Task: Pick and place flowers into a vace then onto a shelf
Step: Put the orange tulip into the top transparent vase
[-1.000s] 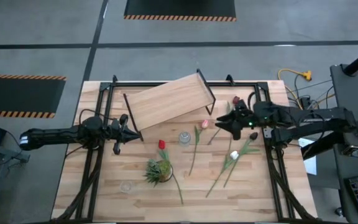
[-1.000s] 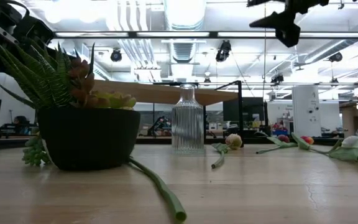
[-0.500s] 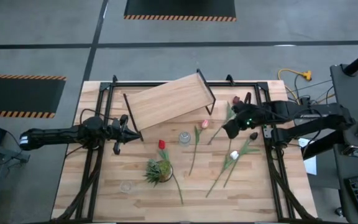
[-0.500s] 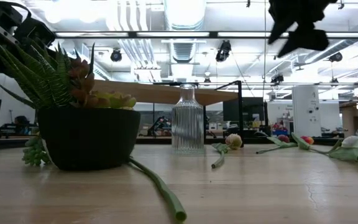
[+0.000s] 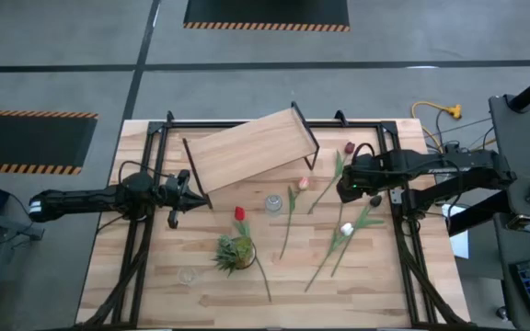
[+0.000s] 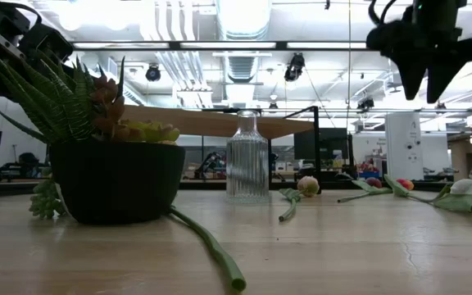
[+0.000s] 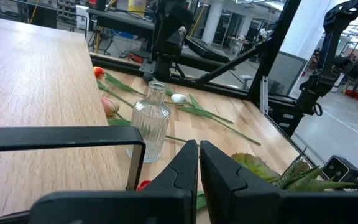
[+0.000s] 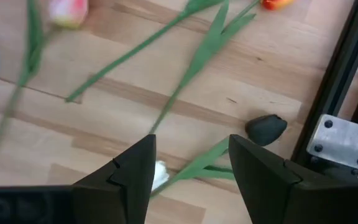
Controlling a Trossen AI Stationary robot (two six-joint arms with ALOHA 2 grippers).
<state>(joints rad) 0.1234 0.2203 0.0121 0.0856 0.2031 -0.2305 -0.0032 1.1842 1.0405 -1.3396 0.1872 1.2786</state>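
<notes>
Several tulip stems lie flat across the table's middle and right: red (image 5: 240, 213), pink (image 5: 303, 183), orange-red (image 5: 349, 147), white (image 5: 346, 228) and dark maroon (image 5: 375, 199). The ribbed glass vase (image 5: 273, 203) stands upright and holds nothing. The light-wood shelf (image 5: 251, 150) stands at the far middle. My right gripper (image 5: 346, 188) hangs open, fingers pointing down, above the white head (image 8: 160, 174) and next to the maroon head (image 8: 267, 127), touching nothing. My left gripper (image 5: 180, 193) is shut and waits by the shelf's near-left corner (image 7: 132, 149).
A dark pot with a spiky green plant (image 5: 236, 251) stands near the red tulip, whose stalk runs past it. A small clear glass (image 5: 187, 275) sits near the left front. Black frame rails (image 5: 403, 239) run along both table sides. Bare wood lies along the near edge.
My right gripper has tipped from pointing level toward the table's left to pointing straight down, and has sunk a little above the white and maroon flowers. The flowers, vase and shelf have stayed in place.
</notes>
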